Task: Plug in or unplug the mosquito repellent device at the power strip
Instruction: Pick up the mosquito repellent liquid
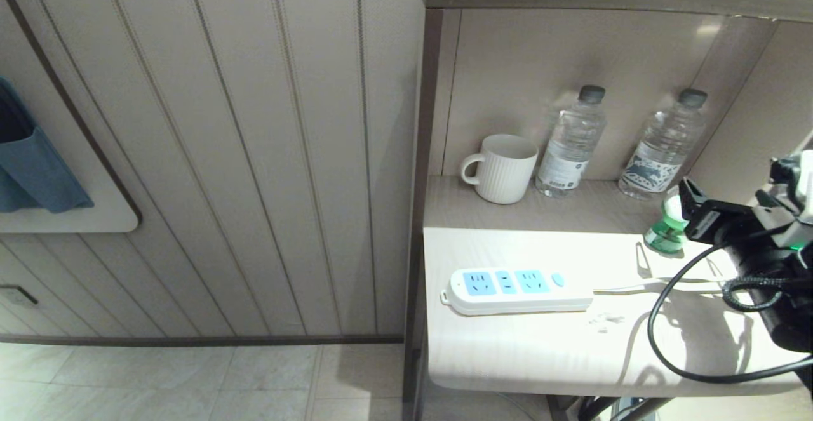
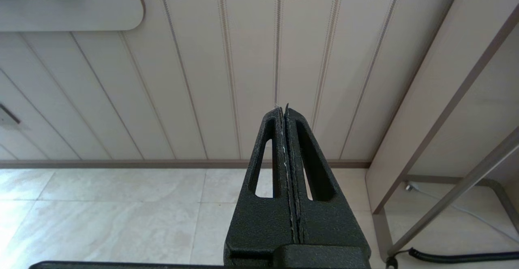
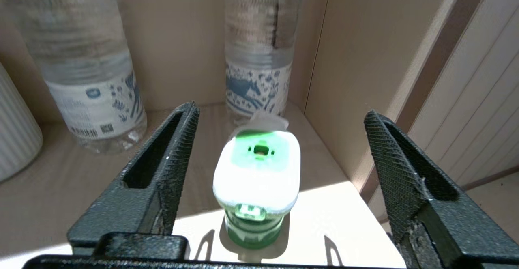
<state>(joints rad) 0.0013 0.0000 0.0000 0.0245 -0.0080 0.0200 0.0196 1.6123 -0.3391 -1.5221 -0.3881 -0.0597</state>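
The mosquito repellent device [image 3: 256,188] stands upright on the counter [image 1: 508,345], unplugged, toward the back right, just in front of the right-hand water bottle [image 1: 664,148]. It is a small thing: a rounded white head with a bright green patch on top and a little dark opening in the middle of that patch, sitting on a squat bottle of translucent green liquid. Sunlight falls across it and throws its shadow on the pale surface.

The right gripper [image 3: 279,139] hangs just above and in front of it, jaws spread wide to either side of the white head, with clear space between each finger and the device; nothing is gripped.

The power strip [image 1: 517,291] lies flat nearer the front left of the counter, well apart from the device, its three light-blue socket faces bare, a round blue button beside them and its white cord [image 1: 635,287] trailing off to the right. A ribbed white mug [image 1: 502,168] and a second water bottle [image 1: 570,141] stand in the alcove behind.

The left gripper [image 2: 284,110] is off to the side facing the panelled wall above the floor tiles, jaws pressed together.
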